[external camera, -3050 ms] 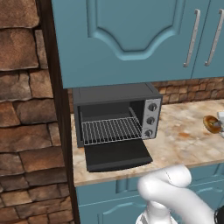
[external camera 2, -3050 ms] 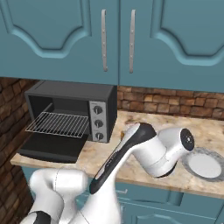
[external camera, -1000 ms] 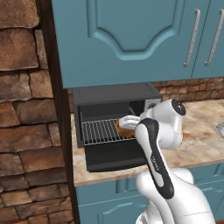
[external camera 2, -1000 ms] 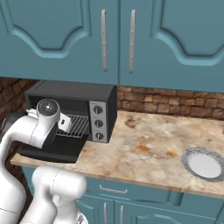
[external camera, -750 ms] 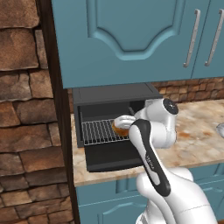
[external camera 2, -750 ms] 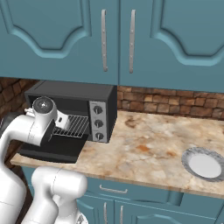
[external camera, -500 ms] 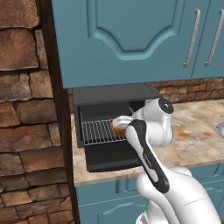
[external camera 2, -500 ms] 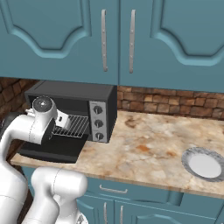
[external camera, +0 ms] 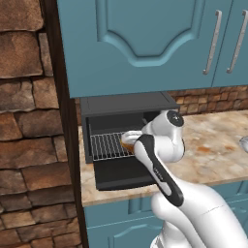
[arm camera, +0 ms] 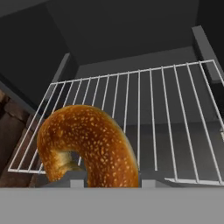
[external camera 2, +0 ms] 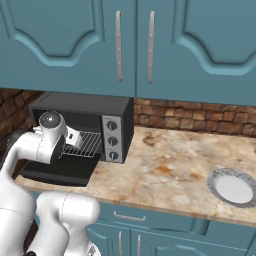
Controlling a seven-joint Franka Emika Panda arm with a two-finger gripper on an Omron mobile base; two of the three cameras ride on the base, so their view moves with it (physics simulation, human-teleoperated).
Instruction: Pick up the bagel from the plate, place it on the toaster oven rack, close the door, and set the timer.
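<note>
I have the bagel (arm camera: 89,146) clamped in the gripper (arm camera: 107,177), lower left of the hand view, hovering over the front edge of the toaster oven rack (arm camera: 144,113). Pick is done, and the plate (external camera 2: 231,188) sits bare at lower right. The door (external camera: 123,172) hangs open; release, closing and the timer (external camera 2: 114,155) remain.

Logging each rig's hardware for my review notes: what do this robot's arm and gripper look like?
The arm is glossy white with rounded, bulbous segments, a dark band along one link and a dark grey cap at one joint. The gripper has two small dark grey fingertips. No cables are visible, but there is small lettering on the dark band and a logo on the cap.
</note>
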